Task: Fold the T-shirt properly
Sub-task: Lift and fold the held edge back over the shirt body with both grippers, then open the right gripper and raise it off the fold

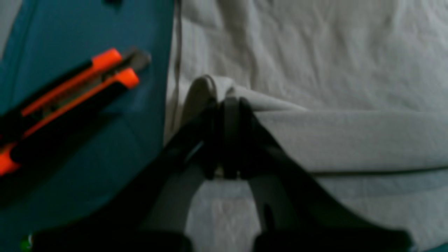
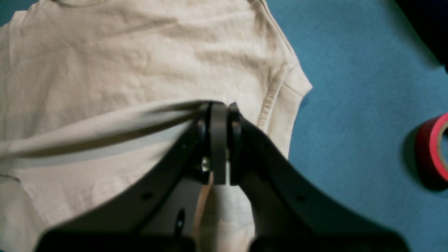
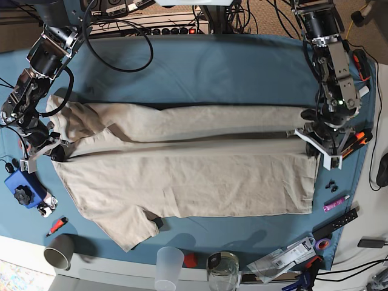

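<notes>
The beige T-shirt (image 3: 182, 176) lies spread lengthwise on the teal tablecloth (image 3: 212, 73), its hem toward the right of the base view and a sleeve (image 3: 130, 233) at the near left. Its middle is raised into a taut band running between both grippers. In the left wrist view, my left gripper (image 1: 229, 103) is shut on a raised fold of the T-shirt (image 1: 315, 52) by the hem end (image 3: 307, 138). At the shoulder end, my right gripper (image 2: 219, 105) is shut on the fold of the T-shirt (image 2: 122, 63), next to the other sleeve (image 3: 59, 153).
An orange and black utility knife (image 1: 70, 94) lies on the cloth beside the left gripper. A red tape roll (image 2: 432, 150) sits near the right gripper. Along the table's front edge stand a grey cup (image 3: 59, 250), a clear cup (image 3: 168, 267) and a glass jar (image 3: 222, 270).
</notes>
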### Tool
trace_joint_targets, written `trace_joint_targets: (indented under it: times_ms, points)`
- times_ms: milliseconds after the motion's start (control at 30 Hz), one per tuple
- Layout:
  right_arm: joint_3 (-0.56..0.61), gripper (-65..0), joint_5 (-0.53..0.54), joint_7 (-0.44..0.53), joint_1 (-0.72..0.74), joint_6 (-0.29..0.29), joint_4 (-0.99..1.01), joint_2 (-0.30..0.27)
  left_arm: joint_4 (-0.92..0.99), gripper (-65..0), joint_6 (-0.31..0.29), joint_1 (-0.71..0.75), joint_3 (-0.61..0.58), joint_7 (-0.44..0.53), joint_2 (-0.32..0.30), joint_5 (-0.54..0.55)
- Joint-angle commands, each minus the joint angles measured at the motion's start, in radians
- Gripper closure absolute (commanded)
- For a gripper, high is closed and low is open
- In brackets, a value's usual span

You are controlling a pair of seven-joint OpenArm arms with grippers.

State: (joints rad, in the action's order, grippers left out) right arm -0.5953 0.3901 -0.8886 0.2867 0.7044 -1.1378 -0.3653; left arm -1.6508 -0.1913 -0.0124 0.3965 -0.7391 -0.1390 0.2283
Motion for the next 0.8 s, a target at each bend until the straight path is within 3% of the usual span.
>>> trace_joint_targets:
  times_ms: [0,100,200,300,400,533,767]
  points:
    - [-0.006,0.0,0.01,0.03,0.026,-0.006,-0.014,-0.029,-0.016,0.0,0.007,-0.017,0.005,0.013,-0.014,-0.009]
    - [-0.006,0.0,0.013,0.027,0.026,-0.006,-0.014,-0.029,-0.016,-12.9,-0.041,-0.018,0.005,0.004,-0.014,-0.035]
    - [-0.006,-9.8,0.014,0.027,0.027,-0.006,-0.014,-0.029,-0.016,-22.1,-0.055,-0.018,0.005,-0.002,-0.014,-0.046]
    - [-0.006,-15.8,0.064,0.006,0.027,-0.006,-0.014,-0.03,-0.016,-23.3,-0.053,-0.018,0.005,-0.001,-0.014,-0.046]
    - [-0.008,-15.9,0.171,-0.077,0.033,-0.006,-0.016,-0.037,-0.018,-23.3,-0.053,-0.019,0.005,-0.021,-0.015,-0.045]
    - [-0.008,-15.9,0.305,-0.227,0.052,-0.006,-0.037,-0.06,-0.047,-23.3,-0.053,-0.023,0.006,-0.122,-0.031,-0.021]
    - [-0.008,-15.9,0.414,-0.315,0.058,-0.006,-0.146,-0.112,-0.069,-30.3,-0.053,-0.009,0.012,-0.171,-0.06,0.075]
